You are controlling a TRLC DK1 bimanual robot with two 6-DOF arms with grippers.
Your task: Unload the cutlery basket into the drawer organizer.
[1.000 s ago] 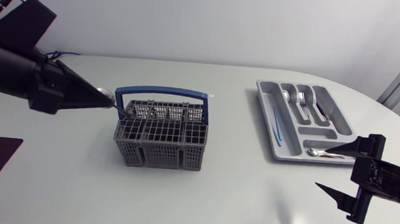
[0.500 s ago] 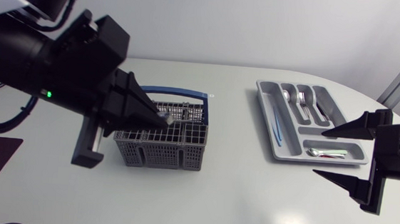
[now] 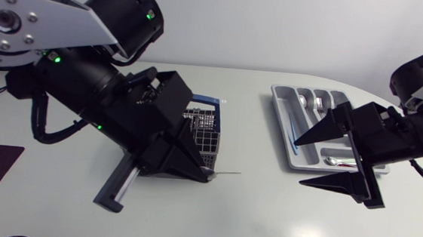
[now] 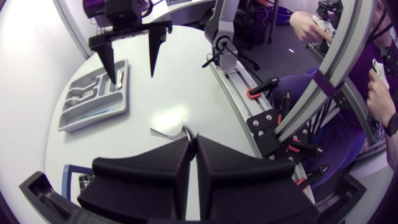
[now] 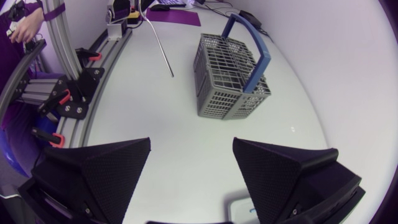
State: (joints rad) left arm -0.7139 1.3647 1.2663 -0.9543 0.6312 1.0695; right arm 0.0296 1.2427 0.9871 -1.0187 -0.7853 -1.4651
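Basket (image 3: 201, 131) mostly hidden behind left tool (image 3: 208, 177); gripped utensil (image 3: 228, 173) barely discernible.

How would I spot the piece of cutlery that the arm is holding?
Find the grey basket with the blue handle mid-table. Beside it, the left pincer grips a thin silver cutlery piece. Unlike the other cutlery lying in the tray, it is held above the bare table.

Plastic basket (image 5: 227, 99) — shiny metal utensil (image 3: 228, 173) — glossy table (image 3: 264, 213).
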